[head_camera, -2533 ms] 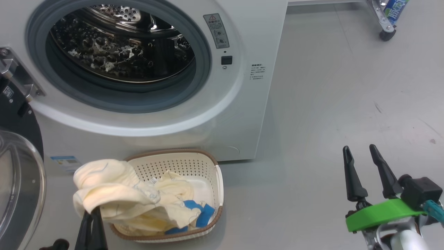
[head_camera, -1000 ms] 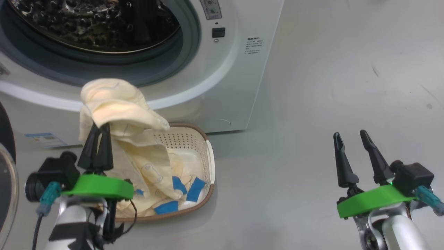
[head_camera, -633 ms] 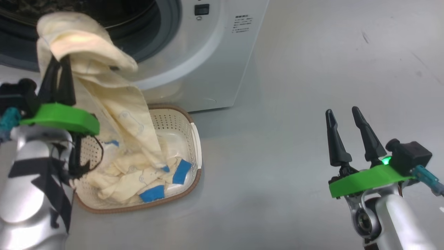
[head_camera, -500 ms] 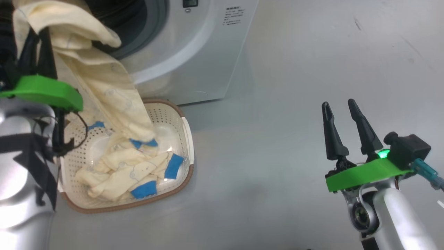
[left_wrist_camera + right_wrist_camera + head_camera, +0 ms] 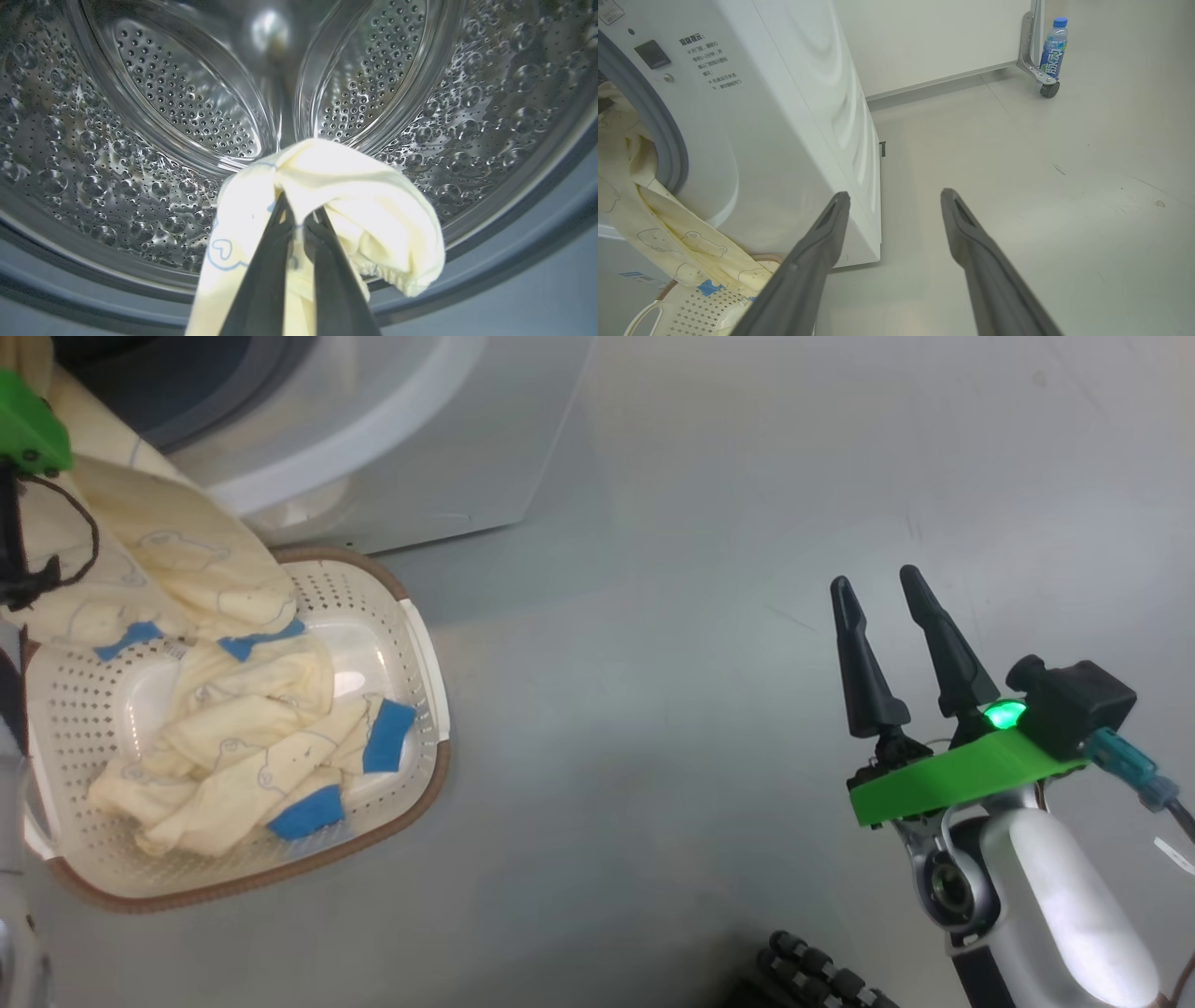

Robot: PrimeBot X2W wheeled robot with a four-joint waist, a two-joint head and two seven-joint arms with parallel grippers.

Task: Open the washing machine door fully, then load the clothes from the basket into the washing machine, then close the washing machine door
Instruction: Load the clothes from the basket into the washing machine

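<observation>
My left gripper is shut on a fold of the cream clothes, holding it up at the mouth of the steel drum. From that grip the cloth trails down over the washing machine front into the basket. More cream and blue clothes lie in the basket. My right gripper hovers open and empty over the floor, well right of the basket. The washing machine door is out of view.
A drink bottle stands by a wheeled metal leg at the far wall. Open grey floor spreads right of the machine. A black ridged part shows at the head view's bottom edge.
My left gripper has lifted the cream cloth out of the basket and up to the drum opening. The head camera has swung down and right. The right gripper has stayed open.
</observation>
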